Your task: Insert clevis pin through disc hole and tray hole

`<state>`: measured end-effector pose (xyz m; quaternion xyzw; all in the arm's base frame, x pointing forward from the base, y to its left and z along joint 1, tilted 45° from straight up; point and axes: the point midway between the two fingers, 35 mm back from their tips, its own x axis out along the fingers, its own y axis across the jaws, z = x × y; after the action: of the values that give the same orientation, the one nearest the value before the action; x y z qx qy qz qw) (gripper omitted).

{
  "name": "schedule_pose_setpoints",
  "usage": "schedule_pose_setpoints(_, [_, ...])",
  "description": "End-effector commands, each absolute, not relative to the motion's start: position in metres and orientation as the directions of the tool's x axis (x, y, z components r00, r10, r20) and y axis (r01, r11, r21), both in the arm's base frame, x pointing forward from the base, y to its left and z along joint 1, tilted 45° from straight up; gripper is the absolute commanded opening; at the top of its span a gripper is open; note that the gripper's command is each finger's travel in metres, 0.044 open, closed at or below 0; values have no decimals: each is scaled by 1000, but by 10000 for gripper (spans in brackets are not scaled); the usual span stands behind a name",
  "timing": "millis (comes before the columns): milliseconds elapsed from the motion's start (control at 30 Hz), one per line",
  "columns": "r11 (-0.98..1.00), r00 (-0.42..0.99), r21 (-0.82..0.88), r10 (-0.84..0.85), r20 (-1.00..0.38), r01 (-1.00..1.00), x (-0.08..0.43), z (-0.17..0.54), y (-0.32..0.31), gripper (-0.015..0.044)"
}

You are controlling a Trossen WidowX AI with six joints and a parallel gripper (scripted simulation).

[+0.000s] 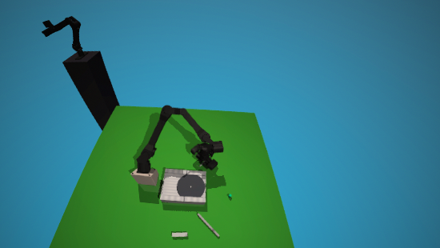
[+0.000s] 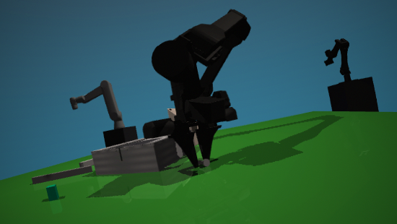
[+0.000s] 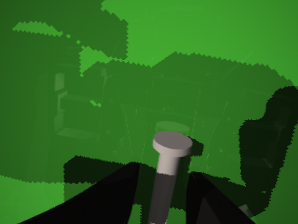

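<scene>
Exterior view: the arm (image 1: pixel 159 130) (image 2: pixel 207 37) bends steeply down, fingers (image 2: pixel 206 142) slightly parted, loosely straddling the pin (image 2: pixel 206 162) (image 3: pixel 169 165), low over the green surface (image 1: pixel 240 132) (image 2: pixel 325 162) (image 3: pixel 210 25); blue lies beyond.

Seen from overhead: tray (image 1: pixel 182 199) (image 2: pixel 126 160) inward from the left edge of the worktop (image 1: pixel 248 160) (image 2: pixel 307 173) (image 3: pixel 200 25), with disc (image 1: pixel 188 181) inside, toward its right wall. Between tray and left edge, mounting block (image 1: pixel 148 178) (image 2: pixel 171 113) under the arm (image 1: pixel 160 130) (image 2: pixel 216 32). Toward the far edge from the tray — gripper (image 1: pixel 206 162) (image 2: pixel 201 165) (image 3: pixel 162 176), with pin (image 2: pixel 206 162) (image 3: pixel 172 142) between its parted fingers. Toward the right edge, small cube (image 1: pixel 230 195) (image 2: pixel 53 192), apart from the tray. Nearer the front, slanting bar (image 1: pixel 208 225) (image 2: pixel 61 175) — and short block (image 1: pixel 179 234) (image 2: pixel 86 163) to its left. Beyond the far left corner, off the worktop, pedestal (image 1: pixel 80 76) (image 2: pixel 351 94) under second arm (image 1: pixel 76 36) (image 2: pixel 344 59).
</scene>
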<state>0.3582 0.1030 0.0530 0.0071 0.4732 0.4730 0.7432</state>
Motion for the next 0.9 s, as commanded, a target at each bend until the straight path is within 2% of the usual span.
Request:
schedule_pose_setpoints(0, [554, 106, 455, 708, -699, -697, 359, 53, 103, 160])
schedule_pose_setpoints(200, [562, 71, 455, 679, -731, -690, 361, 53, 102, 160])
schedule_pose_setpoints(500, [554, -156, 454, 501, -851, -698, 366, 66, 103, 160])
schedule_pose_setpoints(867, [553, -161, 454, 497, -853, -698, 366, 66, 103, 160])
